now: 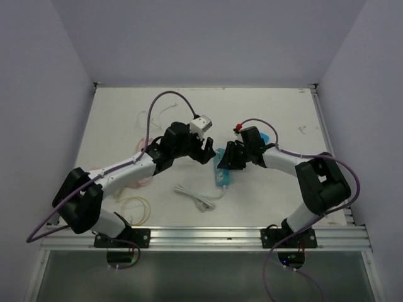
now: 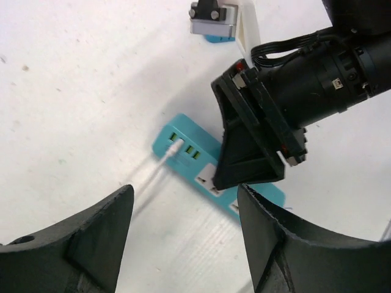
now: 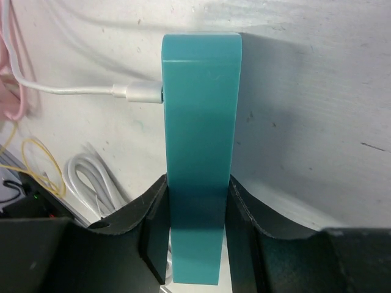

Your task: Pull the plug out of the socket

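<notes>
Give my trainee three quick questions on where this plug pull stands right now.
1. True or false: the white USB plug is already out of the teal power strip.
2. The right tool is: A) open, B) shut on the power strip, C) shut on the USB plug.
3. Fill in: the left tool hovers above the strip with its jaws ____.
Key: 1 false; 2 B; 3 open.

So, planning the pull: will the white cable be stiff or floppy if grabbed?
Probably floppy: the white cable bends and lies in loose loops. Its plug, seated in the teal strip, looks rigid, likely the better grip.
</notes>
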